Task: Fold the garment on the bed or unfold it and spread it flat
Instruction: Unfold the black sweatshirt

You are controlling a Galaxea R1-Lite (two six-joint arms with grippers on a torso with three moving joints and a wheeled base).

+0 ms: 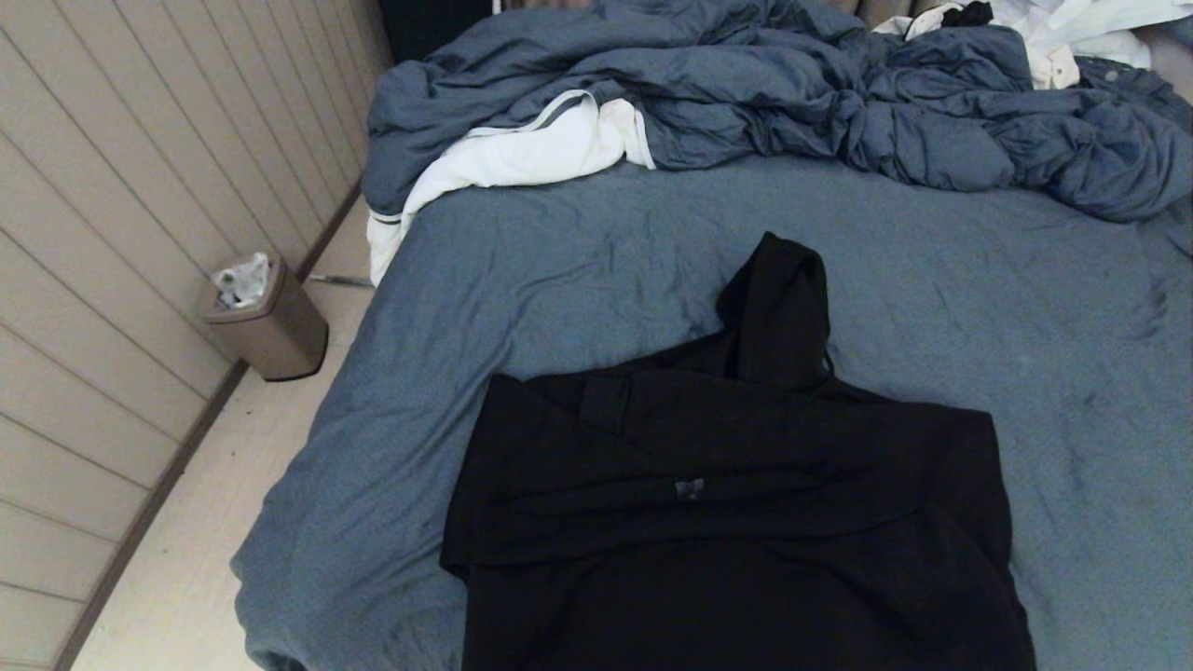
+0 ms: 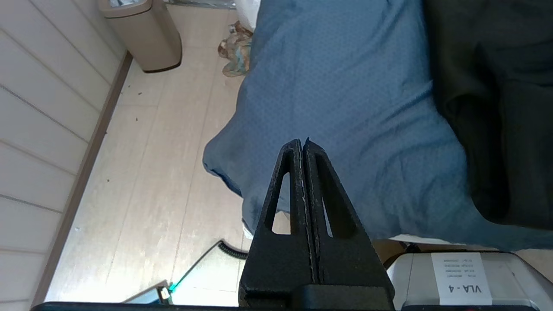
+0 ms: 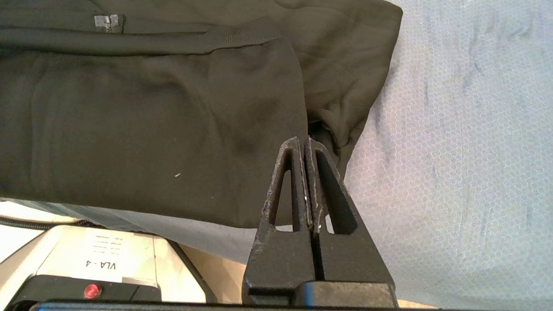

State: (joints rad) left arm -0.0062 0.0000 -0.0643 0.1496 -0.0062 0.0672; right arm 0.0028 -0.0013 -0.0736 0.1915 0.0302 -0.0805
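Note:
The black hoodie (image 1: 736,503) lies on the near part of the bed (image 1: 979,280), its sleeves folded across the body and its hood (image 1: 778,308) pointing away from me. Neither arm shows in the head view. My left gripper (image 2: 301,141) is shut and empty, hovering above the bed's near left corner, with the hoodie (image 2: 497,95) off to its side. Also shut with nothing in it, my right gripper (image 3: 301,140) hangs over the hoodie's (image 3: 151,112) near right edge, close to the bed's front edge.
A rumpled blue-grey duvet (image 1: 792,93) and a white cloth (image 1: 522,154) lie at the far end of the bed. A tan waste bin (image 1: 266,317) stands on the floor by the panelled wall at left. The robot's base (image 3: 99,263) is below the bed's front edge.

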